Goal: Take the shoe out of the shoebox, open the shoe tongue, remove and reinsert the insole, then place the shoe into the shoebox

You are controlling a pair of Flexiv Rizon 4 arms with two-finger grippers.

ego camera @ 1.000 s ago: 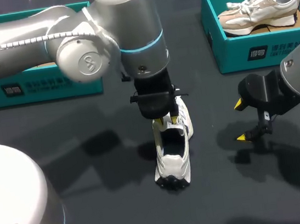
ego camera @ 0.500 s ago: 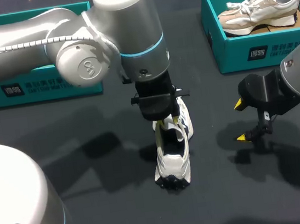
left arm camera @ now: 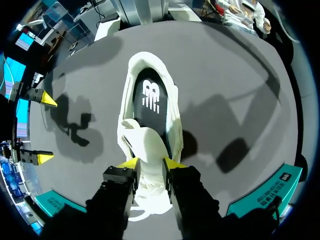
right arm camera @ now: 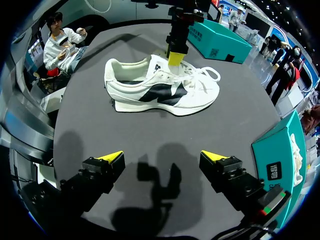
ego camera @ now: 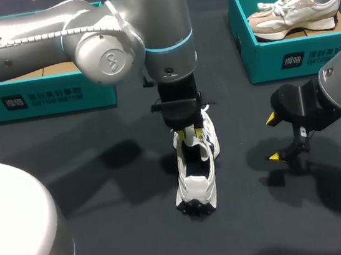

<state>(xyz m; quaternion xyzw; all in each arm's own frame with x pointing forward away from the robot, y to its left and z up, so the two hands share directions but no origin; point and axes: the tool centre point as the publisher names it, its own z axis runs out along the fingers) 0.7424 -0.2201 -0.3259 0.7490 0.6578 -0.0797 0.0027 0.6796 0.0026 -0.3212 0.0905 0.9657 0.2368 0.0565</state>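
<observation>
Head view: white shoe (ego camera: 195,168) is out of the shoebox (ego camera: 47,96) and sitting mid-counter (ego camera: 122,234), heel end nearest the camera.
Left claw (ego camera: 189,139): pinched shut on the tongue (left arm camera: 145,150), a finger on each side, right above the shoe's opening.
Right claw (ego camera: 273,137): wide open, holding nothing, hanging off to the shoe's side.
Insole (left arm camera: 150,97): lying flat inside the shoe.
Done so far: shoe's out, and I'd say the tongue-opening bit is underway.
Left to do: insole out and back in, then the shoe goes back in the box.
</observation>
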